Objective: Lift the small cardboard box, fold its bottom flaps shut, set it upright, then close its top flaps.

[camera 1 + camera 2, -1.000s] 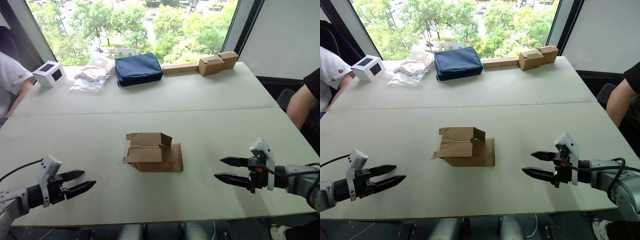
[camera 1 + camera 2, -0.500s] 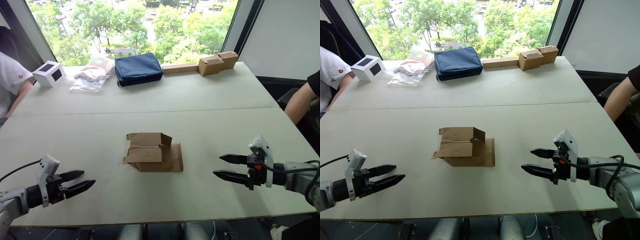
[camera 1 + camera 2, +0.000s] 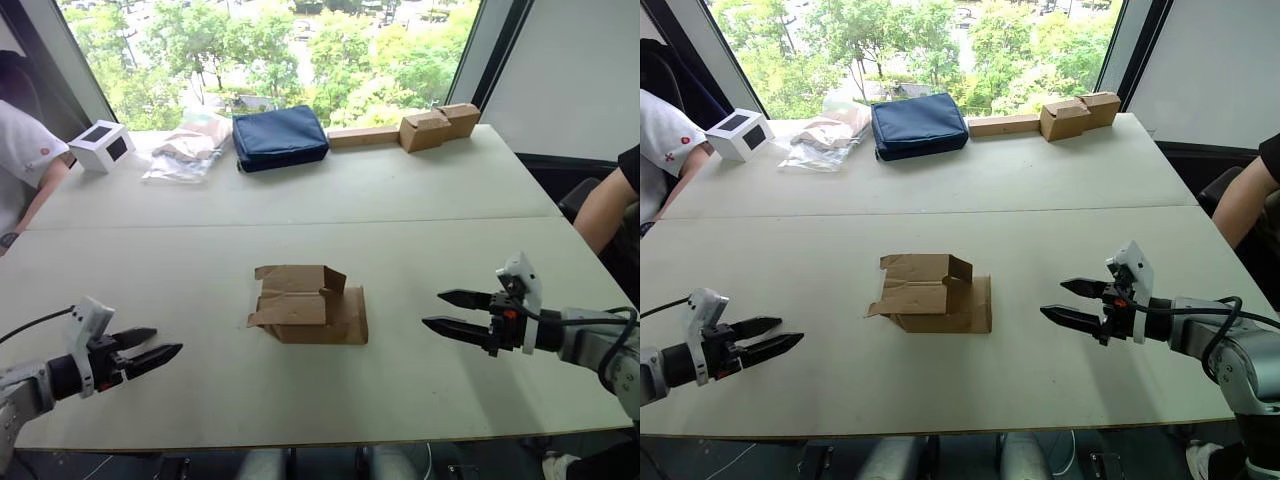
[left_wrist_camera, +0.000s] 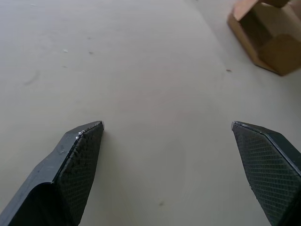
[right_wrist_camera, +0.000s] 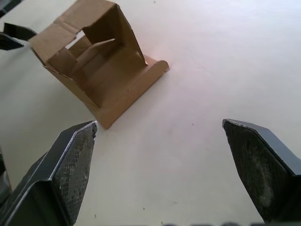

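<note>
The small cardboard box lies on its side in the middle of the near table, plain brown, its flaps splayed open. The right wrist view looks into its open end. My left gripper hovers low over the table near the front left, open and empty, well left of the box. My right gripper is open and empty to the right of the box, fingers pointing toward it with a gap of bare table between. A corner of the box shows in the left wrist view.
At the far side of the table lie a navy pouch, a white box with a dark window, plastic-wrapped items and tan cardboard blocks on a strip. People sit at the left and right edges.
My right gripper has crept a little toward the box. My left gripper has drawn back slightly to the left. The box has not moved.
</note>
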